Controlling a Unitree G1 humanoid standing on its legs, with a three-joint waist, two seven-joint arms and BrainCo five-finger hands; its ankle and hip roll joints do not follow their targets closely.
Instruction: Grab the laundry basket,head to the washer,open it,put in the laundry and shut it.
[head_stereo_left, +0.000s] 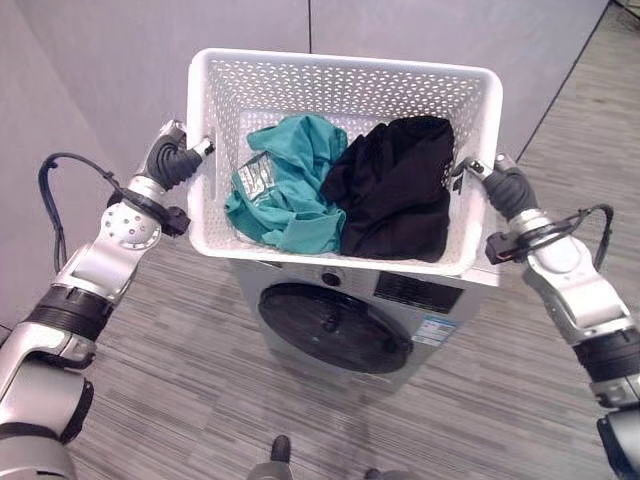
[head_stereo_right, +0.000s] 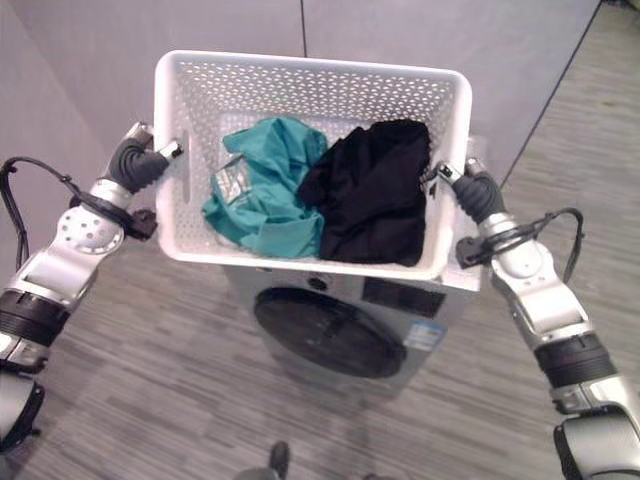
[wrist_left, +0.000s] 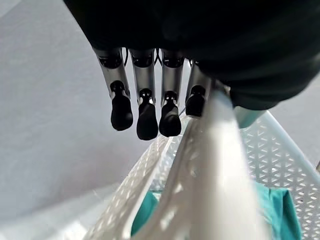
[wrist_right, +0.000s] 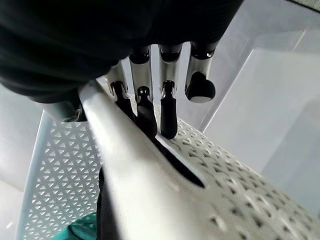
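I hold a white perforated laundry basket (head_stereo_left: 340, 62) in the air, just above the washer (head_stereo_left: 440, 300). Inside lie a teal garment (head_stereo_left: 285, 185) on the left and a black garment (head_stereo_left: 400, 185) on the right. My left hand (head_stereo_left: 172, 160) grips the basket's left rim, its fingers (wrist_left: 147, 112) curled down over the outside of the wall (wrist_left: 220, 170). On the opposite side my right hand (head_stereo_left: 505, 185) is shut on the rim, fingers (wrist_right: 167, 112) curling into the handle slot (wrist_right: 180, 167). The washer's dark round door (head_stereo_left: 335, 328) is shut and faces me.
Grey partition walls (head_stereo_left: 150, 60) stand behind the washer and along the left. Grey wood-grain floor (head_stereo_left: 170, 380) spreads in front of the washer and to both sides.
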